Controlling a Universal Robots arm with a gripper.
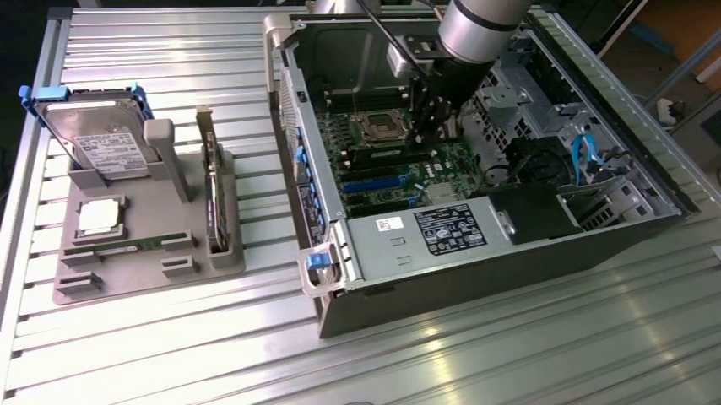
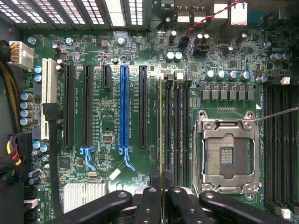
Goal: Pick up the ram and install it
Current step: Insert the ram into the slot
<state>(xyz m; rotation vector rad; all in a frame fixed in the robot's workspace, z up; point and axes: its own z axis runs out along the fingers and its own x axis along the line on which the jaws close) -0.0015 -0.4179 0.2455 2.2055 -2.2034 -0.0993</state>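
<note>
In the wrist view my gripper (image 2: 162, 190) is shut on the ram (image 2: 161, 130), which I see edge-on as a thin green-gold strip between the two black fingers (image 2: 148, 203). The stick runs along the outermost of the black memory slots (image 2: 175, 130), beside the empty CPU socket (image 2: 226, 154). I cannot tell whether it sits in the slot or hovers just over it. In the exterior view the gripper (image 1: 431, 131) reaches down into the open computer case (image 1: 338, 253), over the motherboard (image 1: 394, 164) near the socket.
On the exterior view's left a grey fixture tray (image 1: 147, 270) holds a hard drive (image 1: 96, 139), a CPU (image 1: 100, 215), a green stick lying flat (image 1: 124, 245) and an upright dark card (image 1: 214, 194). Inside the case are expansion slots (image 2: 124, 107), cables (image 1: 580, 156) and a power supply (image 1: 434, 228).
</note>
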